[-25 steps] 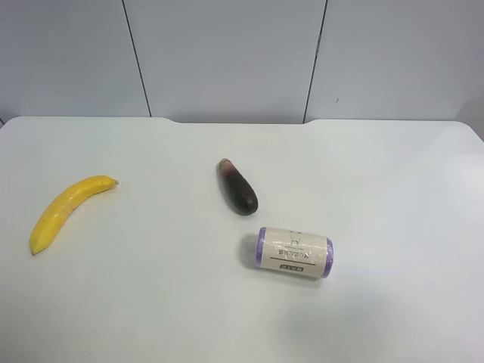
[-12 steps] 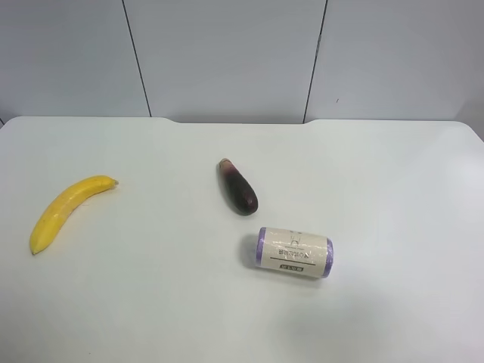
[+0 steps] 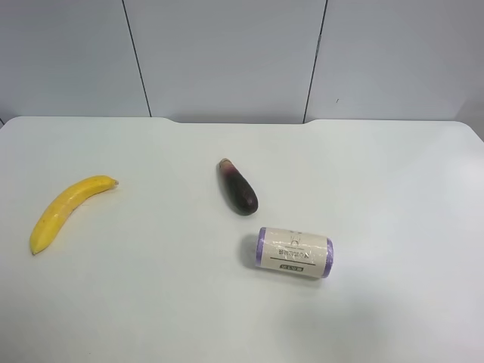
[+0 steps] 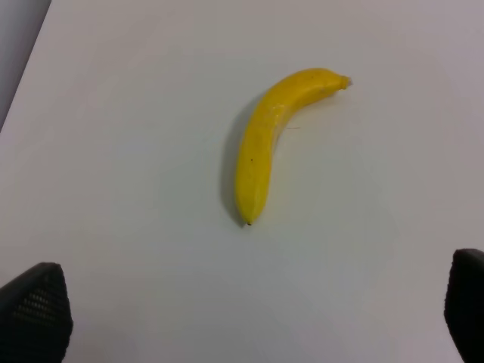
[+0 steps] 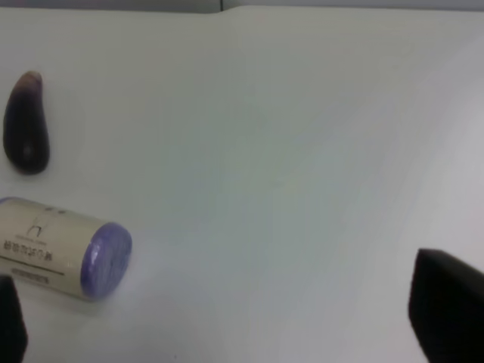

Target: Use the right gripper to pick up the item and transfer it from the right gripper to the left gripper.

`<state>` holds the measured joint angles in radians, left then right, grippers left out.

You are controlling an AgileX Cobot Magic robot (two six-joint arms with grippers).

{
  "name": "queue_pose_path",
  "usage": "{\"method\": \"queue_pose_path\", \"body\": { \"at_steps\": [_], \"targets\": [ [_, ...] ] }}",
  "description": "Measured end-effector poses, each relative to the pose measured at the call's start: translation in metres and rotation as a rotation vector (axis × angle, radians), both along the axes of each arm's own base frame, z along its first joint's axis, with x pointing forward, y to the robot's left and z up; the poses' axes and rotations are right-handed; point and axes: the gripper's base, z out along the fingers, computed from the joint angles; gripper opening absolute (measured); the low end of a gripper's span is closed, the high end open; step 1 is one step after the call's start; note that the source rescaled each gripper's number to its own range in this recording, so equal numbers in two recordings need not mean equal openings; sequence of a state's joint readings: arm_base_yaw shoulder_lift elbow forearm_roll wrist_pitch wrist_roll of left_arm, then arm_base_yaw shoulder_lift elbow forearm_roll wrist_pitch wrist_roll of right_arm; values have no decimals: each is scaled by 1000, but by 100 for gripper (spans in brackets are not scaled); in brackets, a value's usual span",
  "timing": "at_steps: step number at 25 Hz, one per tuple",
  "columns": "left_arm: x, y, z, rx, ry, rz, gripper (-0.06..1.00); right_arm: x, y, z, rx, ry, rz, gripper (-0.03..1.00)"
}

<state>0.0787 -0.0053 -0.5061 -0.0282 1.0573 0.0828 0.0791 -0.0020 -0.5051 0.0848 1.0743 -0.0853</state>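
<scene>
Both tools wide open and empty above the white worktop [image 3: 393, 181]: banana [image 4: 266, 140] lying ahead of the left tool [image 4: 249, 318], untouched, far from the right tool [image 5: 227, 318], eggplant [image 5: 26, 121] and labelled roll [image 5: 64, 247] before the latter.

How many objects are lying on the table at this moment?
3. The banana lies alone at the exterior high view's left, the eggplant near the middle, and the labelled roll just below it. Nothing looks hidden.
</scene>
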Motion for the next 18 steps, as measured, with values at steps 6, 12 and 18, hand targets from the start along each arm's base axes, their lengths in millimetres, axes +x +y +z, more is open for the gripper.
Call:
{"method": "queue_pose_path", "body": {
  "at_steps": [6, 12, 18],
  "targets": [
    [0, 0, 0, 0, 0, 0, 100, 0, 0, 0, 0, 0, 0, 100],
    [0, 0, 0, 0, 0, 0, 100, 0, 0, 0, 0, 0, 0, 100],
    [0, 0, 0, 0, 0, 0, 100, 0, 0, 0, 0, 0, 0, 100]
  ]
}}
